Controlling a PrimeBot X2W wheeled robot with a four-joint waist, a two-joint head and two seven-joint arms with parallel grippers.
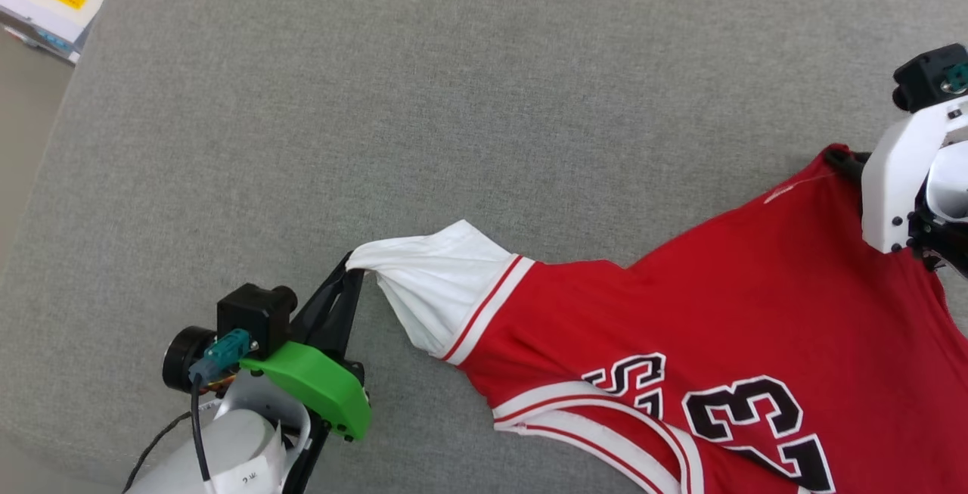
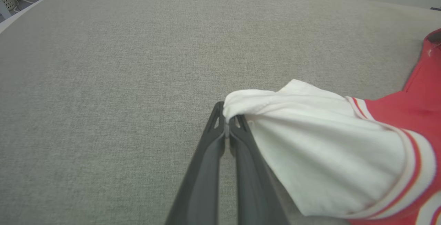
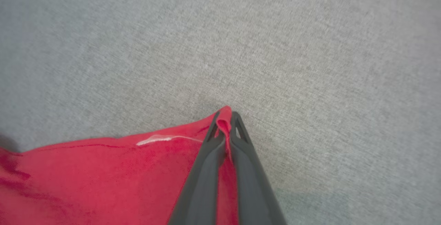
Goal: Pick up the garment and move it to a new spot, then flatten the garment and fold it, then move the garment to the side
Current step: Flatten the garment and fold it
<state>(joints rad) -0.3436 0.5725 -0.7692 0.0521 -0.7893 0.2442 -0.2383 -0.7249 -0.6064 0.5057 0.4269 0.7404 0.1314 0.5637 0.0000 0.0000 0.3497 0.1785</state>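
Red jersey-style shirt [image 1: 681, 305] lying on a grey woven cushion [image 1: 378, 100], spread over the cushion's near part, toward the robot, with its print side up. The body is red. The short sleeve [image 1: 439, 282] is white and joins the body at a band of red-and-white stripes, and similar striped trim curves along the shirt's edge nearest the cushion's front. Black, white-outlined characters [image 1: 756, 418] read "23", with a letter "S" beside them; the rest of the print is cut off. A thin pale streak [image 3: 165, 138] marks the red cloth close to one corner. The left gripper [image 1: 352, 267] is clamped on the tip of the white sleeve, which is bunched into folds and drawn out across the cushion. The right gripper [image 3: 225, 125] is pinched on a red corner of the body, a small fold of cloth standing between its dark fingers above the cushion.
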